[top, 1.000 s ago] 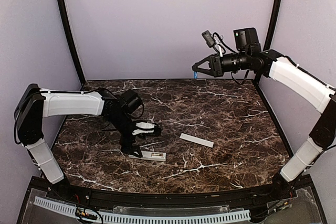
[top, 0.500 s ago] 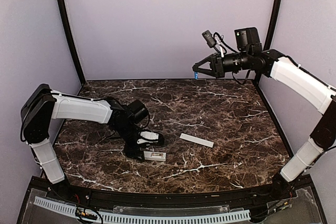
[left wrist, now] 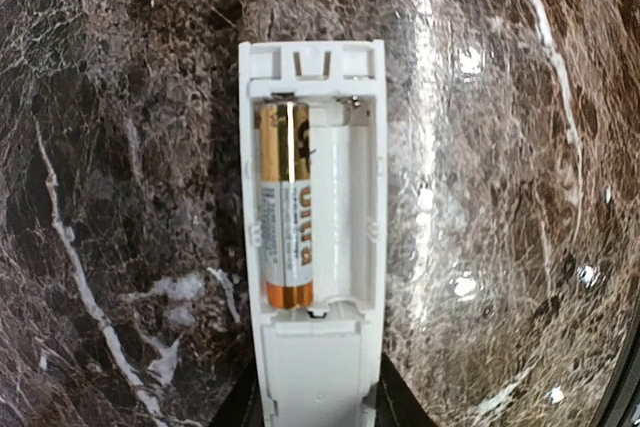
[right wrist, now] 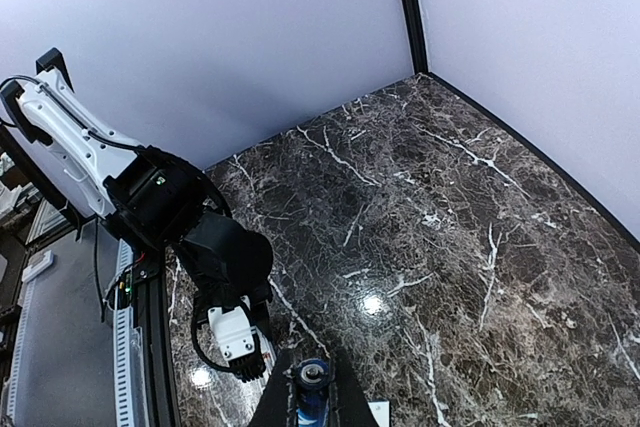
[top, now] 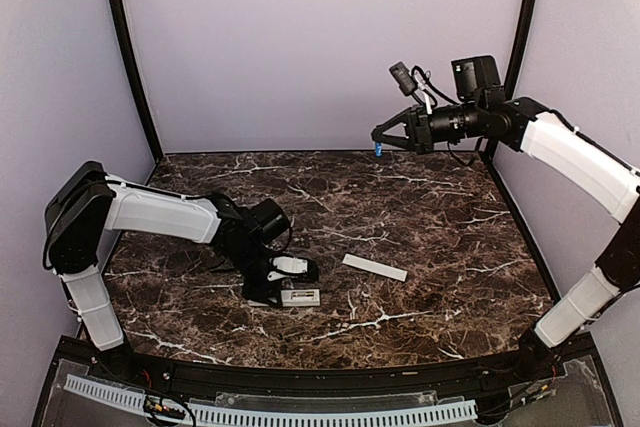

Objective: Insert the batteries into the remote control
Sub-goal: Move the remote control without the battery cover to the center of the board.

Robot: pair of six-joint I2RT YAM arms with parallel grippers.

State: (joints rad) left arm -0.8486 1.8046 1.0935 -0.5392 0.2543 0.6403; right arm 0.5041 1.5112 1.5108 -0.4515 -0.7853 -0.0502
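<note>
The remote control (top: 301, 296) lies face down on the marble table, its battery bay open. In the left wrist view the remote control (left wrist: 312, 197) holds one silver and gold battery (left wrist: 285, 207) in the left slot; the right slot is bare. My left gripper (left wrist: 315, 397) has its black fingers against both long sides of the remote's near end. High above the table's far right, my right gripper (top: 379, 141) is shut on a blue battery (top: 378, 148). That battery (right wrist: 311, 390) points end-on between the fingers in the right wrist view.
A flat white cover strip (top: 374, 267) lies on the table to the right of the remote. Lilac walls and black corner posts (top: 128, 57) enclose the marble table (top: 440, 237). A perforated rail (top: 270, 413) runs along the near edge.
My left gripper has come down and to the right onto the remote, and its jaws have narrowed around it. The right gripper with the blue battery has drifted slightly to the right.
</note>
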